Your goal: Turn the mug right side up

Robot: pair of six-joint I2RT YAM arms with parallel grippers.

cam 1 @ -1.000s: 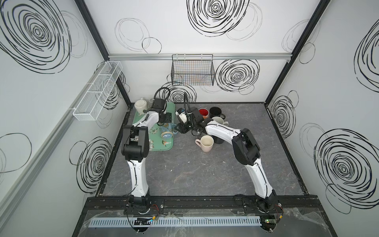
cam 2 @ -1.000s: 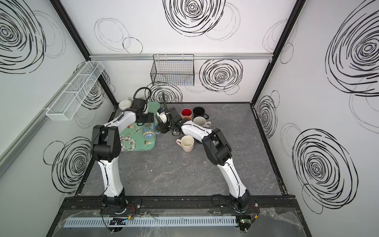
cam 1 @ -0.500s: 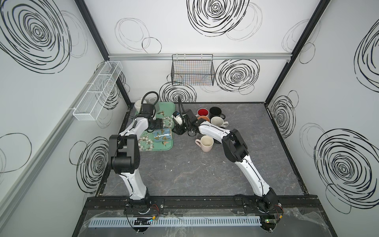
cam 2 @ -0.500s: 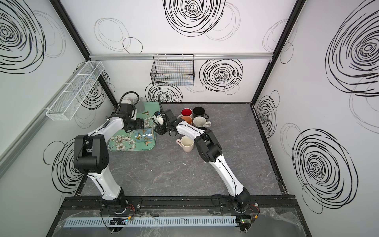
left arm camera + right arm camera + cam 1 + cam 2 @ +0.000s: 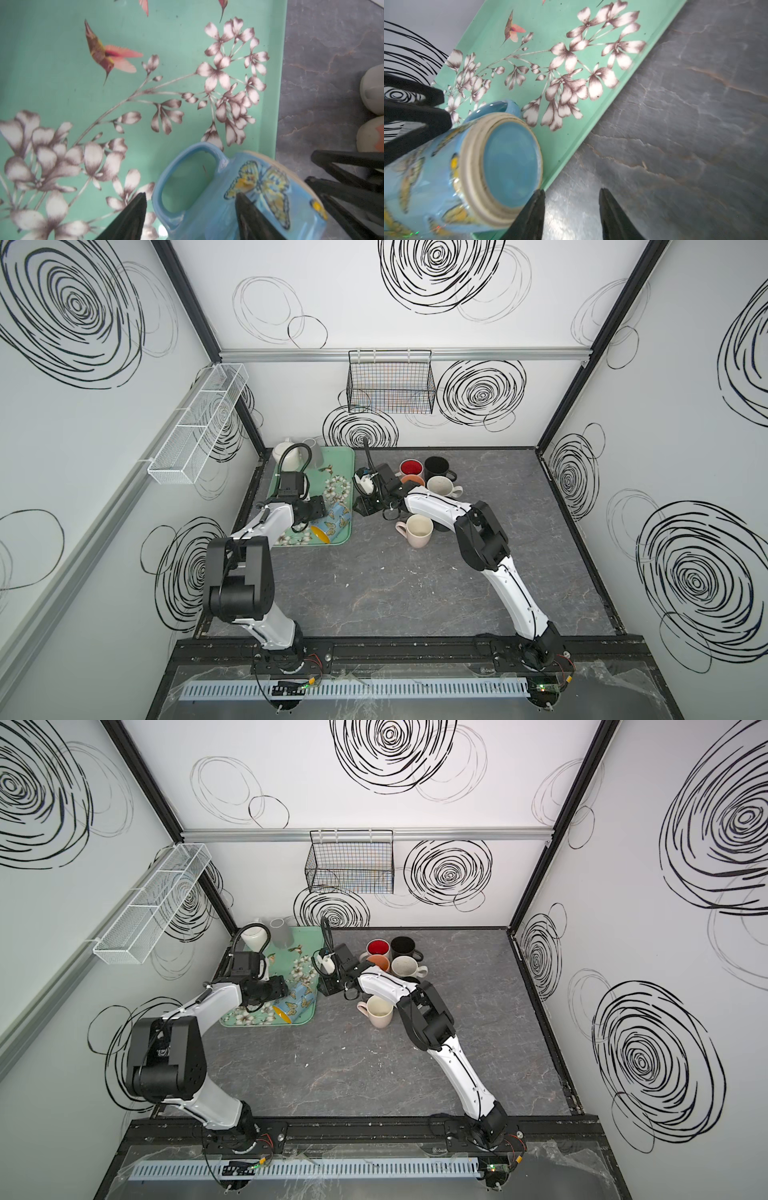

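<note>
Mug point(image 5: 337, 518) is lying sideways on tray point(image 5: 341, 458). L gripper point(image 5: 190, 195) is straddling handle point(image 5: 199, 147), jaws wide, prob not clamping. R gripper point(image 5: 572, 190) is hovering by mug base, partway apart, empty.

The mug point(image 5: 335, 519) lies sideways on the tray point(image 5: 338, 460), with other cups point(image 5: 439, 486) grouped rightward.

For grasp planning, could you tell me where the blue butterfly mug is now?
In both top views the blue butterfly mug lies on its side near the green tray's front right corner, beside the left gripper.
</note>
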